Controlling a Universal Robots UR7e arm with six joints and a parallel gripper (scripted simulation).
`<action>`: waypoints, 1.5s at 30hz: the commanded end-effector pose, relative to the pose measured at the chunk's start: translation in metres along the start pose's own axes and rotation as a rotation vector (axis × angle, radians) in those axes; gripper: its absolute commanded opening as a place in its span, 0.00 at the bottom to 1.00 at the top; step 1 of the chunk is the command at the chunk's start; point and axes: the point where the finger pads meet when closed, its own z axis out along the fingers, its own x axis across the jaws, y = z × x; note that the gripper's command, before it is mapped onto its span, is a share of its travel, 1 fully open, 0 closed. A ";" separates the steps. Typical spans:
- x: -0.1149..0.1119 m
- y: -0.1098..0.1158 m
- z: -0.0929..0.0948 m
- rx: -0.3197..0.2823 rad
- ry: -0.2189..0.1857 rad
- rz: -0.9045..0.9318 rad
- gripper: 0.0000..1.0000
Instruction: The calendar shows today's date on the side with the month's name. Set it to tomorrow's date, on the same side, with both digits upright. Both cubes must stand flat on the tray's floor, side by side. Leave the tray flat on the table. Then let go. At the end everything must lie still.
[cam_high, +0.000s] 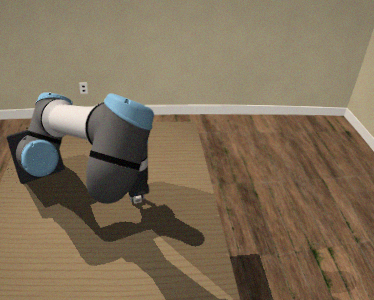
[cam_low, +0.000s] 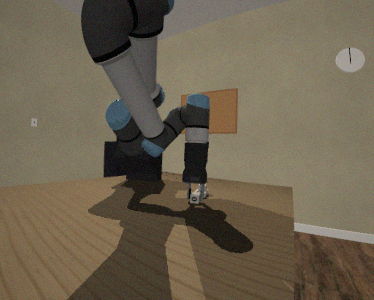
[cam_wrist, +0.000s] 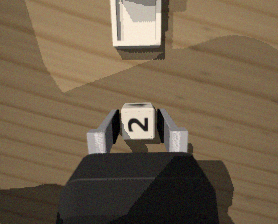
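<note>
A cream cube (cam_wrist: 137, 124) with a black 2 facing the wrist camera stands on the wooden table (cam_high: 50, 250), between my gripper's fingers. The fingers stand open, with a dark gap on each side of the cube. In the top and exterior views the gripper (cam_high: 138, 199) (cam_low: 198, 195) points straight down at the table, and the cube shows only as a small pale spot at its tip. The cream tray (cam_wrist: 118, 30) lies flat on the table beyond the cube, cut off by the top edge of the wrist view. What is inside it is unclear. The other cube is not in view.
The arm's base (cam_high: 30, 155) sits at the table's back left. The arm casts a broad dark shadow (cam_high: 150, 230) over the table. The table's right edge (cam_low: 292, 235) drops to the plank floor (cam_high: 300, 190).
</note>
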 end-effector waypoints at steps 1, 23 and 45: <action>0.000 0.000 0.000 0.000 0.001 0.000 0.87; 0.000 0.000 -0.009 0.000 0.001 0.000 0.87; 0.000 0.000 -0.067 0.000 0.001 0.000 0.87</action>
